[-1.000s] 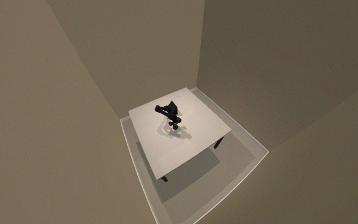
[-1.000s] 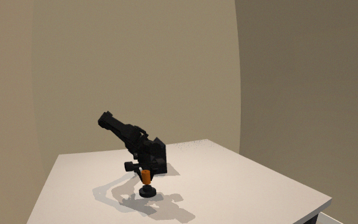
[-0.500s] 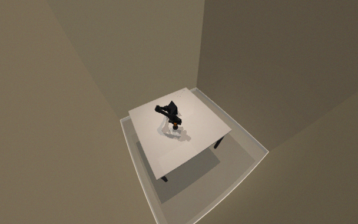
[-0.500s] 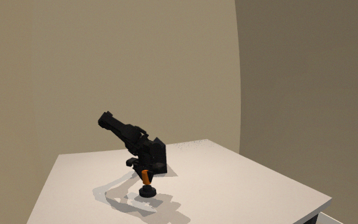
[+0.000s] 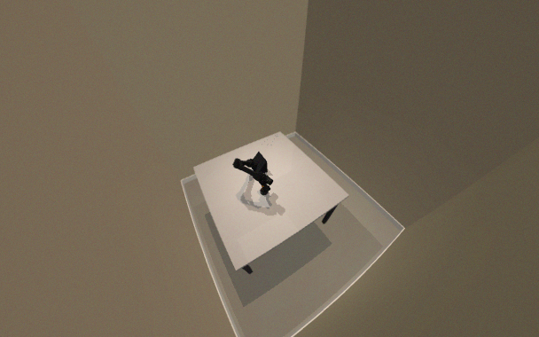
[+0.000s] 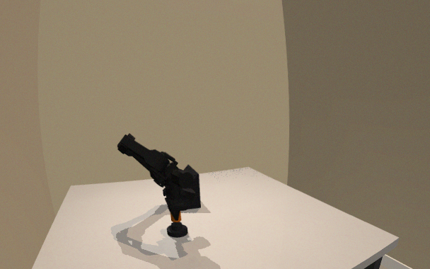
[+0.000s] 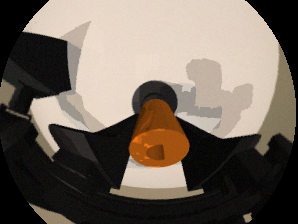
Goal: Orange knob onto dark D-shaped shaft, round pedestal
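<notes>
- While the fingers clamp its sides, the knob [image 7: 157,139] sits between them, held by the gripper [image 6: 175,216].
- Directly above the pedestal [image 6: 177,230], the knob points down at it.
- Around the pedestal, the table [image 6: 295,219] carries arm shadows.

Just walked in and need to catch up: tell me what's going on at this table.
A single black robot arm holds an orange knob in its gripper, shut on it, directly above a round dark pedestal on the white table. The knob is upright over the pedestal's centre. In the exterior view, orange shows above the pedestal, so the knob is not pushed all the way down. The shaft itself is hidden.
</notes>
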Robot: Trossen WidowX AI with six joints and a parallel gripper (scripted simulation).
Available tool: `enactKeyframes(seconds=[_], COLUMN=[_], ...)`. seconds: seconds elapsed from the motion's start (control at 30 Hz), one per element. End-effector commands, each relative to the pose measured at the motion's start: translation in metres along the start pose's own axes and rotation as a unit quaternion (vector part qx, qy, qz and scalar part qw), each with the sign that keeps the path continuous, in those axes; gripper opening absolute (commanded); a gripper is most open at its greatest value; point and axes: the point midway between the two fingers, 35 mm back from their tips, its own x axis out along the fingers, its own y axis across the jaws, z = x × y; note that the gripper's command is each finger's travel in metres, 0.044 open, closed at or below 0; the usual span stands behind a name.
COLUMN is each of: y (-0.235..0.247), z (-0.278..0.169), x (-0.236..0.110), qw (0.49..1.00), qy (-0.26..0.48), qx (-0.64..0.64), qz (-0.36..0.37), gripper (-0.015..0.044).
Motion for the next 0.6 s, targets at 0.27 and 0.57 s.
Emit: enactKeyframes(seconds=[0.27,0.57], y=[0.0022,0.0050], z=[-0.0044,-0.0022], x=[-0.0051,-0.0053], qw=[0.824,0.645], qy=[-0.003,-0.003], qx=[0.566,0.764], qz=[-0.003,-0.002], gripper=[0.0000,0.0000])
